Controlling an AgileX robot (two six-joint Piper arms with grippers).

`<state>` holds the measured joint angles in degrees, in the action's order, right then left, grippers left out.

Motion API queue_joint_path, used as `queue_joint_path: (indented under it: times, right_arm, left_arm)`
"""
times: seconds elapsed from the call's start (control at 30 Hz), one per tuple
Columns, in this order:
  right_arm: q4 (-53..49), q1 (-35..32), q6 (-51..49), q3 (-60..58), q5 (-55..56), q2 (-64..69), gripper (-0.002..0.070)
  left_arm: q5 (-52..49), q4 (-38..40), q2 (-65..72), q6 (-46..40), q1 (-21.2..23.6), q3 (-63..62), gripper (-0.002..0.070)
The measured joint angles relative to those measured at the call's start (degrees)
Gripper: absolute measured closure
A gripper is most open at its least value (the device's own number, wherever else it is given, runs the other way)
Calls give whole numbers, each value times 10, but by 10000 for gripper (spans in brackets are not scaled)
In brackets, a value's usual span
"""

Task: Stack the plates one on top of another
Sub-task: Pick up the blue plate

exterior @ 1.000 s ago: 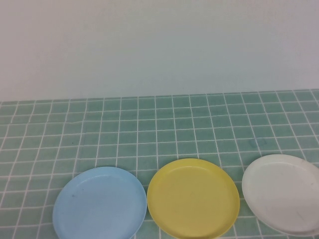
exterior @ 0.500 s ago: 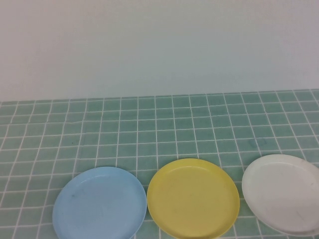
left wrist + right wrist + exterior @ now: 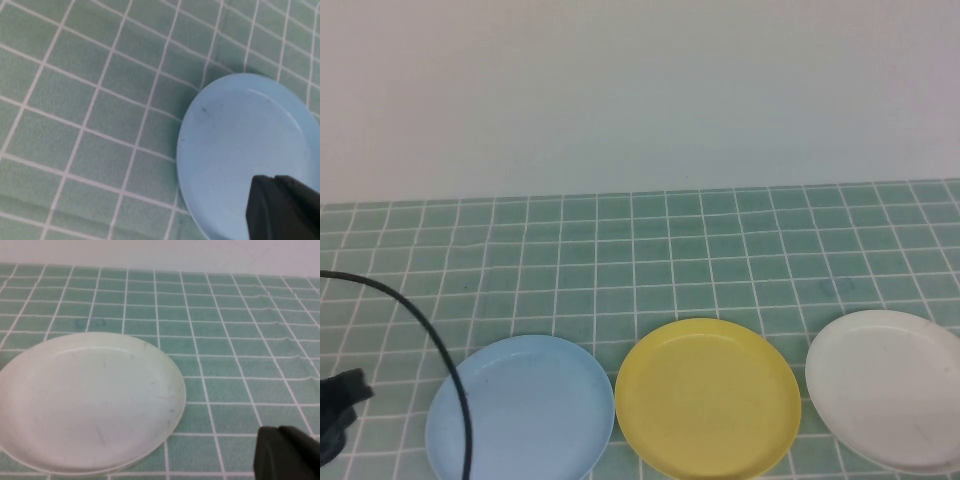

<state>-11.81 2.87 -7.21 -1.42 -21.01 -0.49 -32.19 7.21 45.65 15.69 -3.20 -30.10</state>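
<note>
Your left gripper (image 3: 282, 207) is fully closed and holds nothing; it hangs over the blue plate (image 3: 520, 410) near the plate's 4 o'clock edge as the wrist camera shows it, with no clear contact. In the high view only a dark arm part and a cable (image 3: 420, 330) show at 9 o'clock of that plate. The blue plate lies flat on the green tiled desk (image 3: 650, 250). At its 3 o'clock, just beside it, lies the yellow plate (image 3: 708, 397). Further toward 3 o'clock, apart, lies the white plate (image 3: 888, 388). Your right gripper (image 3: 287, 452) is also closed and empty, near the white plate but off its rim. None is stacked.
</note>
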Motion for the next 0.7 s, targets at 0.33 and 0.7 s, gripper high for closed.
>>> queue_joint_path:
  times: [0.33, 0.7]
  right_arm:
    - [0, 0, 0, 0, 0, 0, 678]
    - [0, 0, 0, 0, 0, 0, 678]
  left_arm:
    - [70, 134, 185, -150, 0, 0, 442]
    - [161, 166, 333, -153, 0, -1, 354]
